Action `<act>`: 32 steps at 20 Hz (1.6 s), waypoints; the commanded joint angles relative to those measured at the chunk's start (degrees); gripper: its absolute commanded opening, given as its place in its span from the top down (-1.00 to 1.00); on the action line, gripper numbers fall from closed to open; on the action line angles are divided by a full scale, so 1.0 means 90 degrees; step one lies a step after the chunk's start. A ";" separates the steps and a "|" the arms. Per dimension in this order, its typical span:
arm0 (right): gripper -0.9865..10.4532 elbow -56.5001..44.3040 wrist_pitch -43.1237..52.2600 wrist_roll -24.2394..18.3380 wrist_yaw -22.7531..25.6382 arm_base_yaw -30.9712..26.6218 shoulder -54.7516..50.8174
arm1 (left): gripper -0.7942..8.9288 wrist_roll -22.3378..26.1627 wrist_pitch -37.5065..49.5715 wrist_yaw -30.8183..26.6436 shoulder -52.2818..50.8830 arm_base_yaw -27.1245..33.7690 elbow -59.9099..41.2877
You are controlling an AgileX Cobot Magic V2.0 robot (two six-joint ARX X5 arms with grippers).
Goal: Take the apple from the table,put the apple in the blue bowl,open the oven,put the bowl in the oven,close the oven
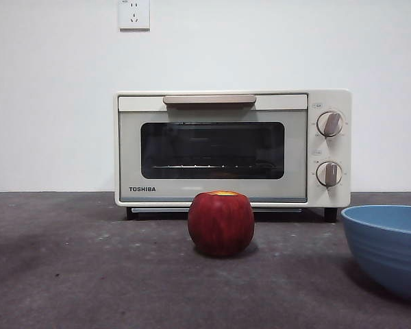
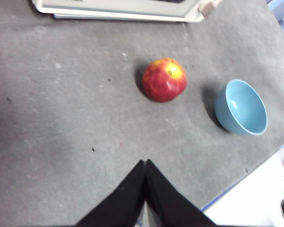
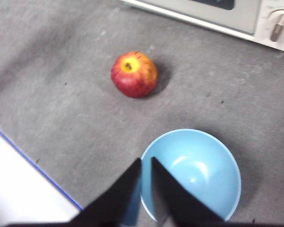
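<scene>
The left pincer (image 2: 145,163) hangs above bare tabletop (image 2: 61,123), its jaws pressed together to a point and holding nothing. Ahead of it the apple (image 2: 164,79) sits on the tabletop, yellow patch up, well apart from the pincer. The bowl (image 2: 241,107) stands empty to one side of the apple, not touching it.

The right pincer (image 3: 146,163) hovers over the near rim of the bowl (image 3: 191,174), jaws almost together with only a thin slit between them, gripping nothing. Beyond the bowl lies the apple (image 3: 134,74), and further on the oven (image 3: 236,16).

In the front view the apple (image 1: 220,223) rests in front of the oven (image 1: 233,147), whose door is shut. The bowl (image 1: 387,247) stands at the right edge, apart from the apple. A wall socket (image 1: 134,14) sits above the oven.
</scene>
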 commanded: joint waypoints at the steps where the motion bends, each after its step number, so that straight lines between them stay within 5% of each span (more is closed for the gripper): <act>1: 0.09 0.0114 0.0041 0.0041 0.0007 0.0104 0.0053 | 0.82 0.0158 -0.0002 0.0015 0.0036 -0.0029 0.0121; 2: -0.03 0.0119 0.0041 0.0262 0.0000 0.0148 0.0075 | 0.82 0.0158 -0.0002 0.0015 0.0034 -0.0029 0.0121; 7: -0.03 0.0163 0.0265 0.0527 0.0063 0.0539 0.0566 | 0.82 0.0158 0.0015 0.0015 0.0036 -0.0029 0.0121; 18: -0.03 0.1916 0.1098 0.0748 0.1557 0.2324 0.3840 | 0.82 0.0153 0.0012 0.0015 0.0036 -0.0029 0.0119; 32: -0.03 0.2586 0.2006 0.1103 0.2278 0.2965 0.6178 | 0.82 0.0153 0.0010 0.0012 0.0036 -0.0029 0.0119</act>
